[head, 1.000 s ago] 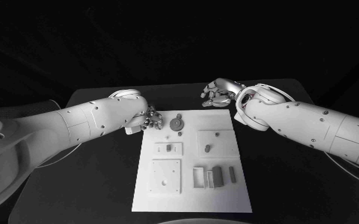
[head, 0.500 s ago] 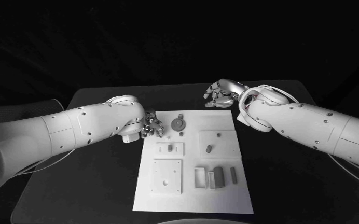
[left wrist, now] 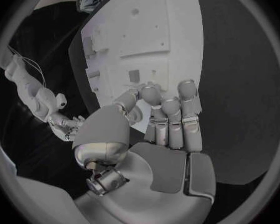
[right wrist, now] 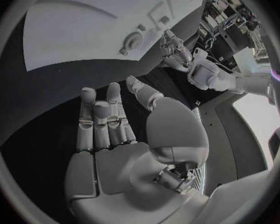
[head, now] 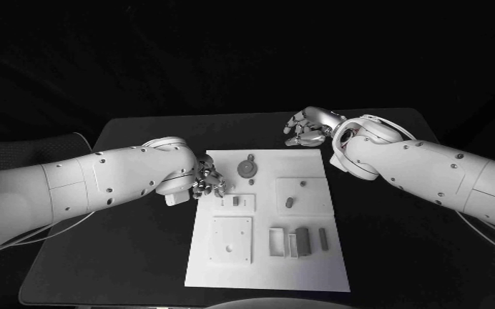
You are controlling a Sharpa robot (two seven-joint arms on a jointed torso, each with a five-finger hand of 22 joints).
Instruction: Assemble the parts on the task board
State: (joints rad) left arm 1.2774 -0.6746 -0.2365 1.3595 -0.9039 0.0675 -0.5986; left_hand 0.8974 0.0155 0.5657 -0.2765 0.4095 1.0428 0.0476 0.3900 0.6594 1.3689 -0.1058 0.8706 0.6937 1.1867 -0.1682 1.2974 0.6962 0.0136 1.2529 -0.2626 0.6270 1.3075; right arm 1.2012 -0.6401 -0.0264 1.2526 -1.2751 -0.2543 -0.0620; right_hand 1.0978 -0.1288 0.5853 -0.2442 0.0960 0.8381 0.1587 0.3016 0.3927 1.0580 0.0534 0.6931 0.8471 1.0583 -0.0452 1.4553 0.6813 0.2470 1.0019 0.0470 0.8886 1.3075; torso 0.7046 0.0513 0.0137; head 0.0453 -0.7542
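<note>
Fingers of left hand [head: 209,182] closed, most likely on an object; those of right hand [head: 305,128] spread, holding nothing, beside the task board [head: 264,262].

Black table [head: 124,252] under the work area; cluttered shelving w/ equipment [right wrist: 239,15] in the background.

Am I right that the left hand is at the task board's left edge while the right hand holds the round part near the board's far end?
Not quite: the right hand holds nothing; its fingers are apart over the dark table, as the right wrist view shows. The round part lies on the task board. The left hand is indeed at its left edge.
</note>
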